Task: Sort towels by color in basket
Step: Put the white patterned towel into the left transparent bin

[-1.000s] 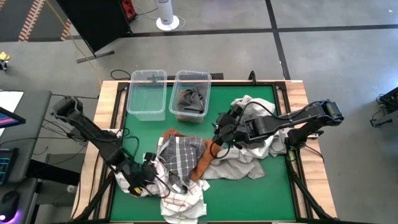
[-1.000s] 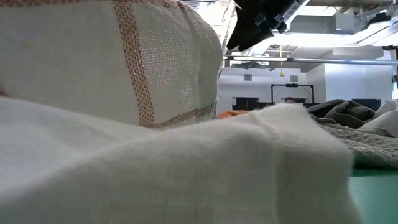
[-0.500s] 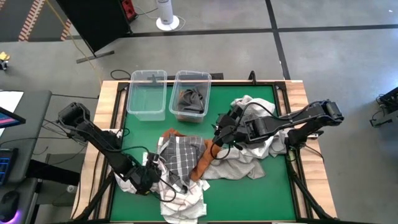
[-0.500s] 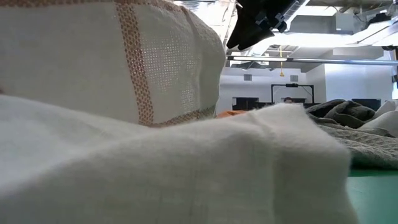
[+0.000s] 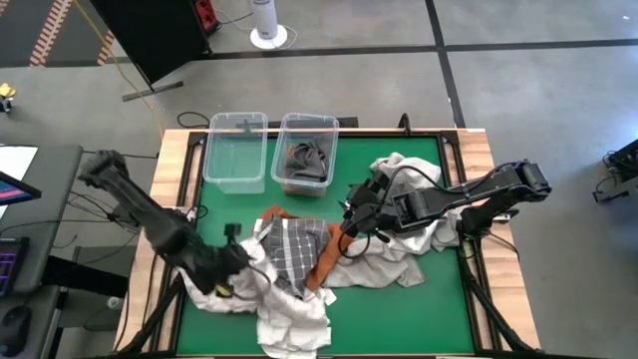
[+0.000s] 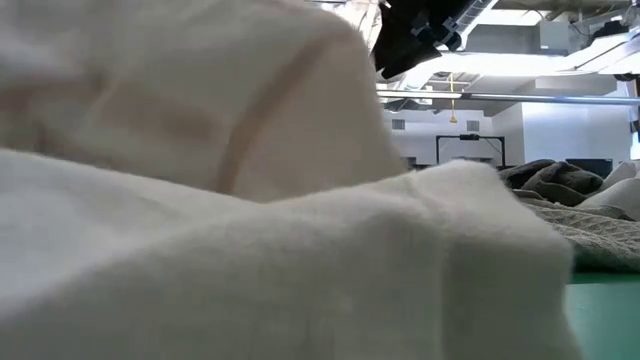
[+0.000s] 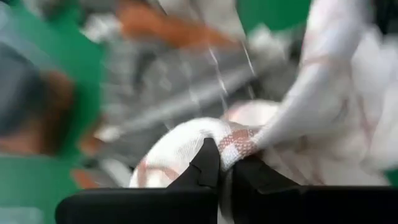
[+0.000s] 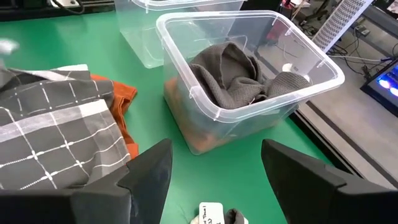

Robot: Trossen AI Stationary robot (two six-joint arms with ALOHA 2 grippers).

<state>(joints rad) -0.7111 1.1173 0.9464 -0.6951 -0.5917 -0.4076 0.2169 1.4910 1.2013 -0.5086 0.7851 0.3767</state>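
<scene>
Low view: blocked at the left and below by pale cloth lying against the lens; the room, the dark underside of an arm, grey towels and some green tabletop show past it. Left wrist view is heavily smeared; the rust-orange and grey grid towels behind the fingers can still be told apart.

Left claw point(image 7: 225, 163): fingers pinched together on a fold of the white towel with thin red checks point(image 7: 239, 142), at the near-left part of the green tabletop point(image 5: 419, 309). From above, the claw itself is in plain sight over the cloth.

Right claw point(image 8: 214, 177): fingers spread wide, nothing between them, hovering over bare green just short of the bins; from above it sits mid-tabletop at the edge of the right-hand heap.

Towels:
- grey towel with white grid point(image 5: 291, 247), spread at centre, overlapping the checked one.
- rust-orange towel point(image 5: 324, 261), mostly covered; a strip shows beside the grid towel, a corner behind it.
- mound of light grey and white towels point(image 5: 399, 261) on the right, partly under the right arm; individual pieces not separable.
- dark grey towel point(image 8: 239, 71), bunched inside the right clear bin point(image 5: 306, 152).

The left clear bin point(image 5: 236, 150) stands just beside it, at the far edge. Something orange-tinted shows through the right bin's wall in the right wrist view; cannot tell what.
</scene>
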